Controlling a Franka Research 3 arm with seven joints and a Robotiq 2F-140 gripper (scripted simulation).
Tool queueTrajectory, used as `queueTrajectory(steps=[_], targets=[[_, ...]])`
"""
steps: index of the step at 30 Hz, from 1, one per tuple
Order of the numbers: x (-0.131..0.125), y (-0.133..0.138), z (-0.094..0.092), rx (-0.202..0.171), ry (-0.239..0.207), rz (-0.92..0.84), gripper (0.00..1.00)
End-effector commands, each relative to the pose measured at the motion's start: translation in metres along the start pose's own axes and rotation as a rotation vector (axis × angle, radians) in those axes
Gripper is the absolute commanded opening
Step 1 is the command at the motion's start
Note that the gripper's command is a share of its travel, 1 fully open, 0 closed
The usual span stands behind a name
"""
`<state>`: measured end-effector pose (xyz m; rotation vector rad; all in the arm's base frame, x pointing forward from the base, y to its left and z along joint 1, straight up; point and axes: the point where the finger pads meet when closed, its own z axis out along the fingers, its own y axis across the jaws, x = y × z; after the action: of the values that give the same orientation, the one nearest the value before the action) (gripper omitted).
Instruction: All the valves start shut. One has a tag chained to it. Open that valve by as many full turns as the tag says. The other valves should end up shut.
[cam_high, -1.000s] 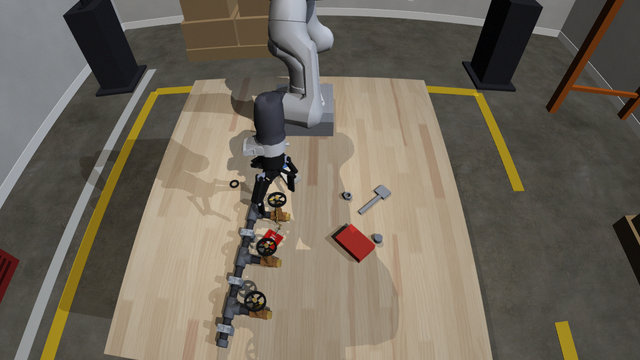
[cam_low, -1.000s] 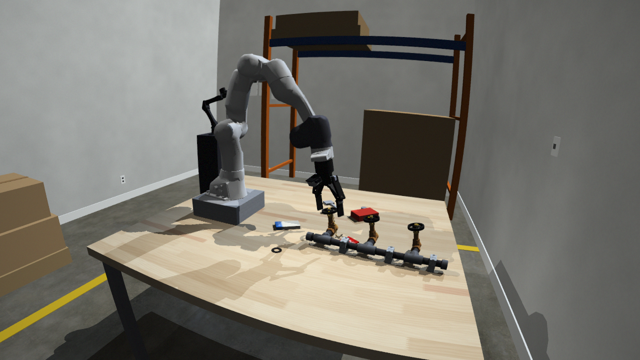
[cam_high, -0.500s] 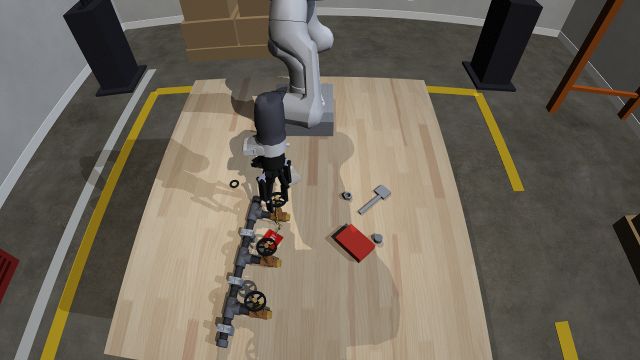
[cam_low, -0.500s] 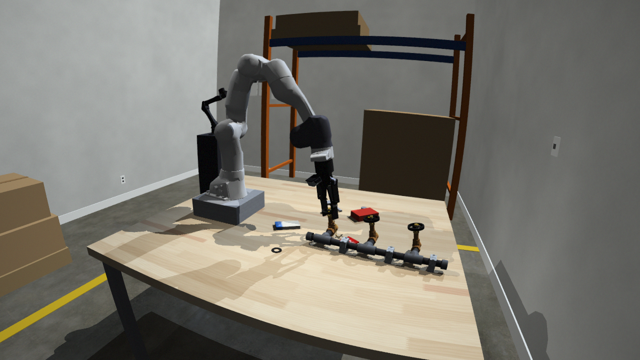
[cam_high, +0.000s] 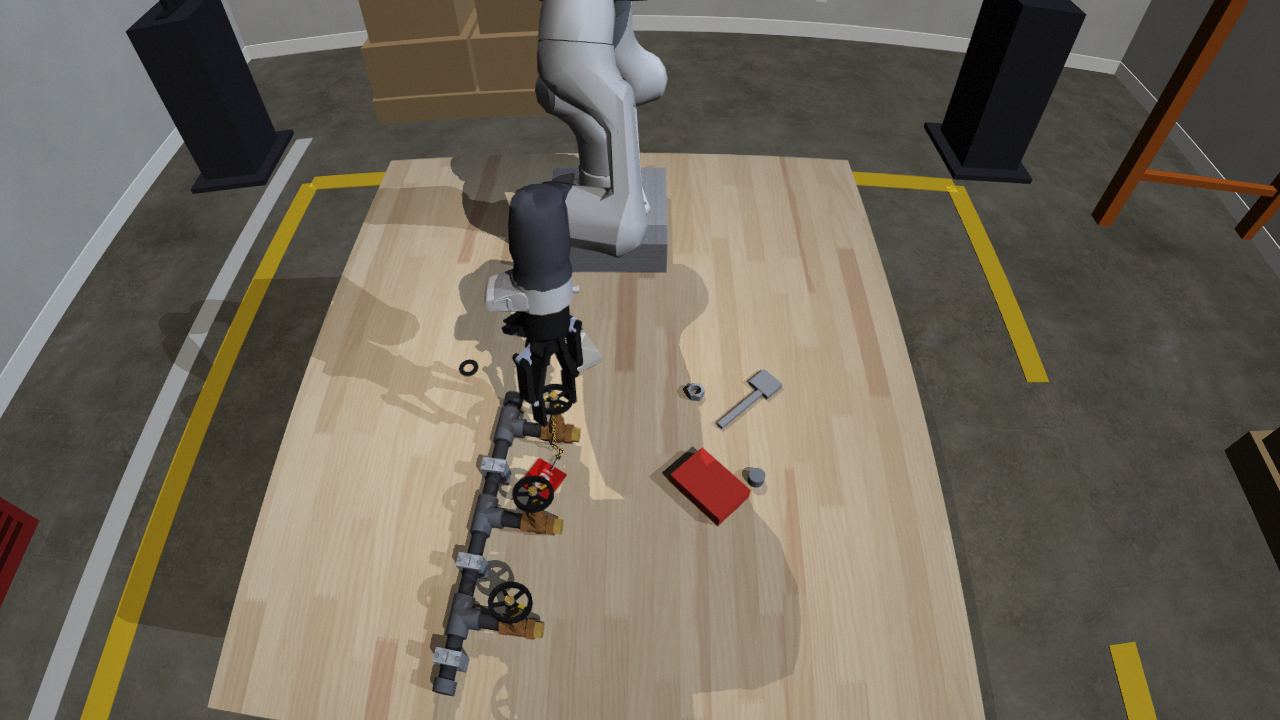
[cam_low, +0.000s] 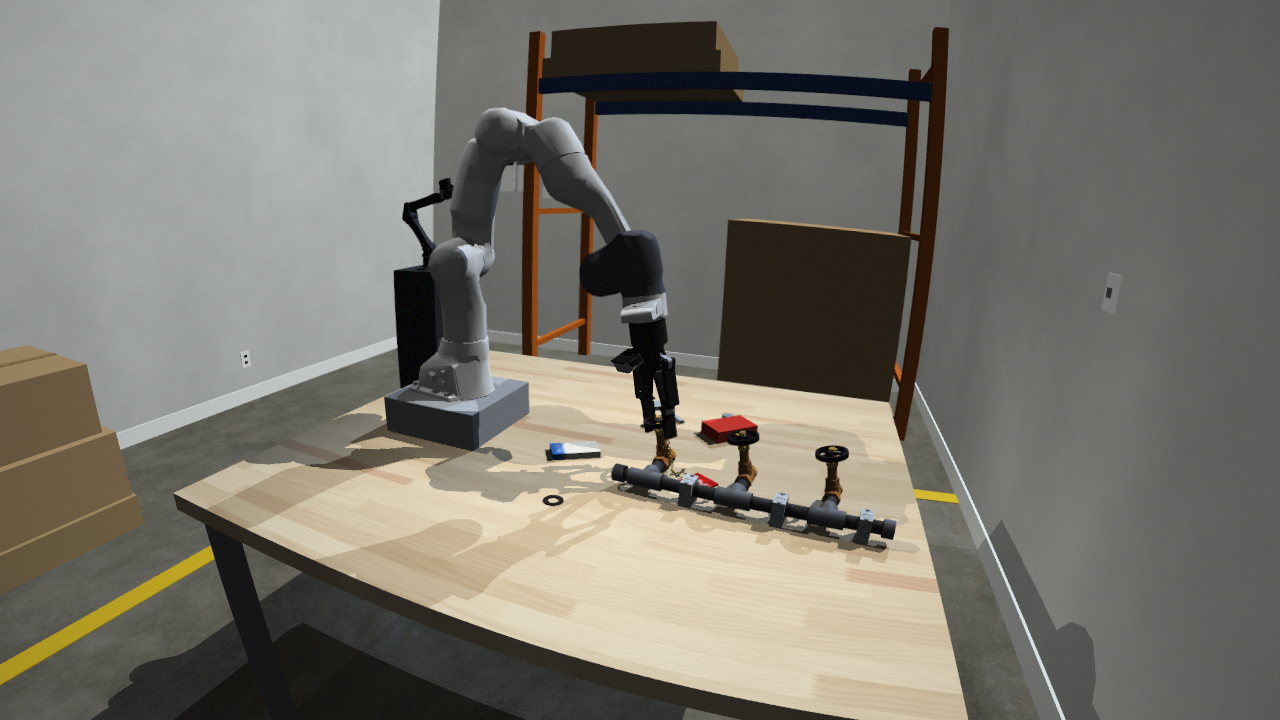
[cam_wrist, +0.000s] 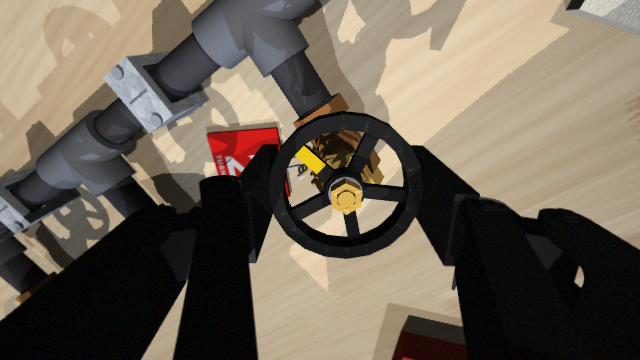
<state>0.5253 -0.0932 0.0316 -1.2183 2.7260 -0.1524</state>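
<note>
A grey pipe (cam_high: 478, 528) with three black-handwheel valves lies on the wooden table. My gripper (cam_high: 550, 402) stands over the valve nearest the robot base and is shut on its handwheel (cam_wrist: 346, 185), one finger on each side of the rim. One spoke of that wheel carries a yellow mark (cam_wrist: 310, 160). A chain runs from this valve down to a red tag (cam_high: 546, 472), which also shows partly behind my left finger in the wrist view (cam_wrist: 240, 150). The middle valve (cam_high: 533, 497) and the far valve (cam_high: 515, 604) stand free. The gripper also shows in the side view (cam_low: 660, 420).
A red box (cam_high: 708, 484), a grey hammer (cam_high: 750, 397), a nut (cam_high: 691, 390) and a small grey cylinder (cam_high: 754, 476) lie right of the pipe. A black ring (cam_high: 465, 363) lies to the left. A blue and white block (cam_low: 573, 449) lies near the base.
</note>
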Motion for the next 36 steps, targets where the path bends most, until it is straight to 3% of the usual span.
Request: queueTrajectory(steps=[1,8,13,28,36], targets=[[0.0006,0.0,0.0008,0.0,0.002,-0.009,0.1],[0.0006,0.0,0.0008,-0.001,0.002,-0.16,0.1],[0.0006,0.0,0.0008,0.0,0.003,-0.433,0.1],[0.0006,0.0,0.0008,0.009,0.029,-0.898,0.1],[0.0006,0.0,0.0008,-0.001,0.004,-1.114,0.1]])
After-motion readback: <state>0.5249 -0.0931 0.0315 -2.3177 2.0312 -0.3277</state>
